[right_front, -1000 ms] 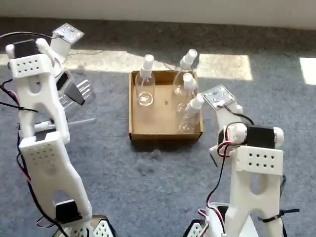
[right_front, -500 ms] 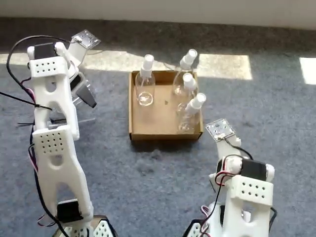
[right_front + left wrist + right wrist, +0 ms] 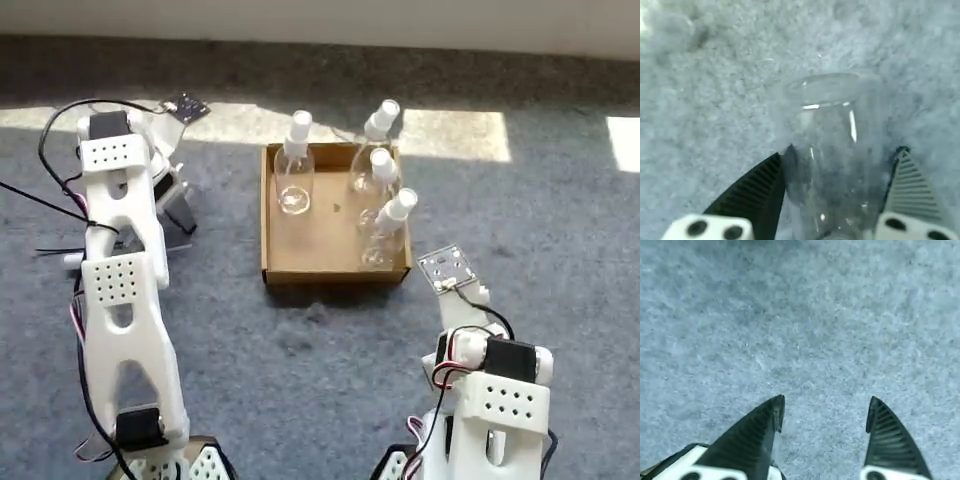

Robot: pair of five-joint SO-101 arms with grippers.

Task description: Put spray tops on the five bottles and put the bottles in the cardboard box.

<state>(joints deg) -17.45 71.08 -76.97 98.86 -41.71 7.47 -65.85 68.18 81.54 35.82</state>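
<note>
Bottles [image 3: 294, 170] with spray tops, four of them, stand in the cardboard box [image 3: 330, 240] at upper centre. At upper left, the left end effector [image 3: 844, 152] is closing around a topless clear bottle [image 3: 830, 110] above grey carpet [image 3: 805, 315]. The right end effector [image 3: 825, 407] hangs open at lower right, apart from the box.

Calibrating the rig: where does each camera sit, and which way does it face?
High view: fixed above, looking down on the cardboard box, left arm and right arm.
Left wrist view: on the left wrist, looking past the left tool onto the bottle between its fingers.
Right wrist view: on the right wrist, looking past the open right tool at carpet.
Shared: carpet in all three.
</note>
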